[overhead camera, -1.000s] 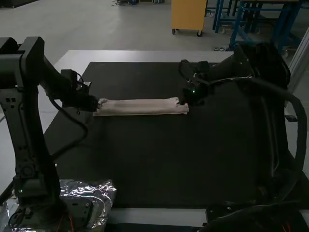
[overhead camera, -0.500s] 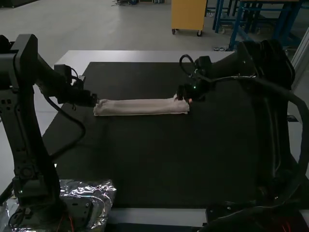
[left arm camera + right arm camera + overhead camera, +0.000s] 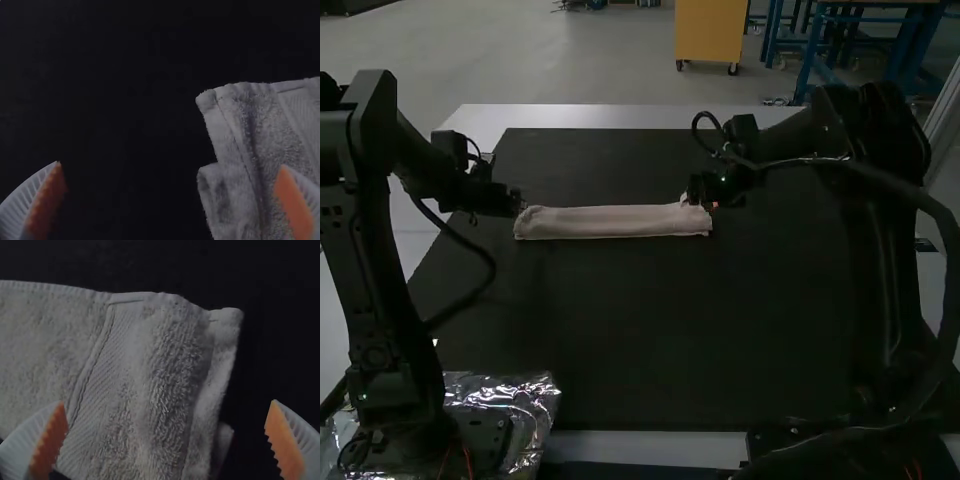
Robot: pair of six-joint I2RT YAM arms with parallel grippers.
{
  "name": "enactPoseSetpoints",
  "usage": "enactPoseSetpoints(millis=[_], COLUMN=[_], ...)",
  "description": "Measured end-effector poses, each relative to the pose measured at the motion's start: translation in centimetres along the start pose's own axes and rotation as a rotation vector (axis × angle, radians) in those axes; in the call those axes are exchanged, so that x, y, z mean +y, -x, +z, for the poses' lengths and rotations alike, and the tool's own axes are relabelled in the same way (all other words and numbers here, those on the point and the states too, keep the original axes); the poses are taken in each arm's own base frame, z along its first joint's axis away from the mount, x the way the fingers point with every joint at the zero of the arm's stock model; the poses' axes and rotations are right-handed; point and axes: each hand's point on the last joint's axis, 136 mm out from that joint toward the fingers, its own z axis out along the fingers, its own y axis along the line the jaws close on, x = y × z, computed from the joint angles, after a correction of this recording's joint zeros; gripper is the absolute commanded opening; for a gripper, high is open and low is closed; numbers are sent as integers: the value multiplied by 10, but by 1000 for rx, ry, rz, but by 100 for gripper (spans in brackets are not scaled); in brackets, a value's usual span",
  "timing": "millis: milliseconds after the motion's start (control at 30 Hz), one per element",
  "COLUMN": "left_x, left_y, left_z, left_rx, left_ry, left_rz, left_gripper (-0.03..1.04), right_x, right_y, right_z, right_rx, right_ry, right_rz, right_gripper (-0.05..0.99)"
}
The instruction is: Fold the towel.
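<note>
The left hand (image 3: 171, 165) and right hand (image 3: 167, 402) are both spread, one at each end of the towel (image 3: 610, 221) — probably for paired grips. It lies folded into a narrow strip across the dark mat (image 3: 620, 330) — likely ready for shortening.

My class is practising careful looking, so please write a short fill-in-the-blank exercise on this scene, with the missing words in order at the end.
1. The mat under the towel is ____ in colour.
2. The left gripper is not shut but ____.
3. In the high view, the right gripper is at the towel's ____ end.
4. The colour of the right gripper's pads is ____.

Missing words: black; open; right; orange.
</note>
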Motion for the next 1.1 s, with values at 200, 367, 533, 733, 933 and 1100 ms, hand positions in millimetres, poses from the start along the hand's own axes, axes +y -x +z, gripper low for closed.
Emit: enactPoseSetpoints(millis=[200, 367, 533, 733, 933, 1100], left_x=[1, 1, 1, 1, 1, 1], left_y=[7, 7, 7, 9, 24, 29], left_z=[0, -1, -1, -2, -13, -15], left_rx=[-13, -14, -14, -17, -52, -68], left_ry=[3, 3, 3, 3, 8, 11], left_rz=[4, 4, 4, 5, 14, 19], left_gripper=[97, 97, 97, 97, 97, 97], right_x=[0, -5, -7, -1, -4, -23], right_y=[-4, -23, -23, -33, -37, -48], right_z=[5, 21, 22, 27, 23, -1], right_rx=[9, 52, 52, 72, 71, 98], right_ry=[1, 0, -12, 26, 49, 50], right_rz=[1, 12, -6, -5, 9, 71], right_gripper=[89, 89, 47, -2, -2, -2])
